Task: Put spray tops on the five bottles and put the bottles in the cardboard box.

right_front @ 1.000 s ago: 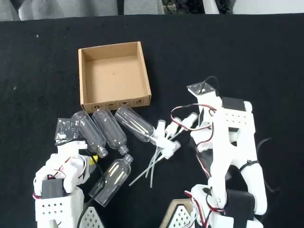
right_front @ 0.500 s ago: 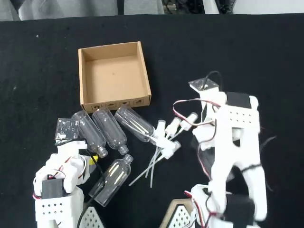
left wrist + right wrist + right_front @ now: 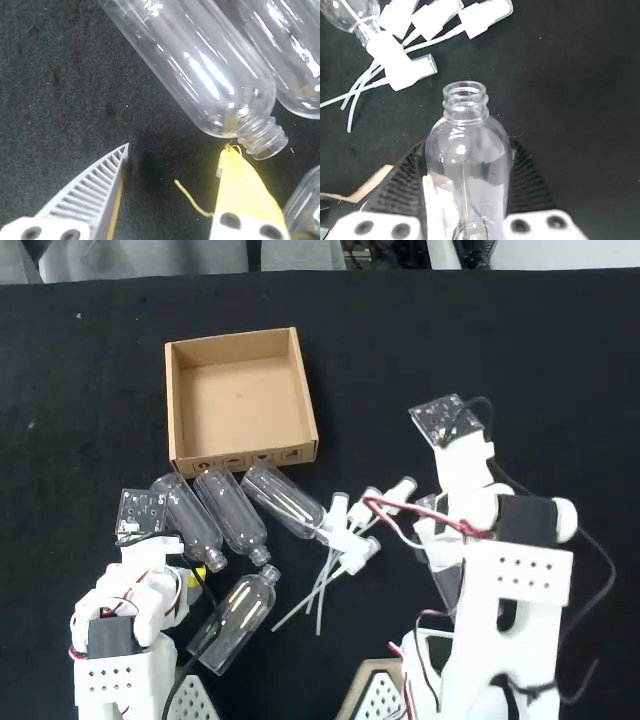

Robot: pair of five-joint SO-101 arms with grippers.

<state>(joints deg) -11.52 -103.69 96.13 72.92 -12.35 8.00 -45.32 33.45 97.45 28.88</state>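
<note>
The right gripper [image 3: 467, 152] is clamped on a clear bottle [image 3: 466, 125]. Its ribbed black fingers [image 3: 405, 185] press on both sides of the body, and the open, uncapped neck points away from the wrist. Just past that neck the right wrist view shows the white spray tops [image 3: 427, 22] with their thin tubes fanned over the black table [image 3: 580, 75]. The high view shows that same cluster [image 3: 360, 525], but there the right arm [image 3: 500, 550] covers most of the held bottle. This arm stands raised, with its wrist bent down toward the tops.

The left gripper [image 3: 177, 150] is released, its grey and yellow fingers spread and bare cloth between them. The yellow fingertip [image 3: 232, 157] sits just beside the open neck of a lying bottle [image 3: 200, 65]. The high view places the left arm [image 3: 125, 630] low and folded at the near edge. Three bottles [image 3: 232, 515] lie side by side between it and the cardboard box [image 3: 240, 400], and a fourth bottle [image 3: 235, 618] lies nearer the arm bases.
</note>
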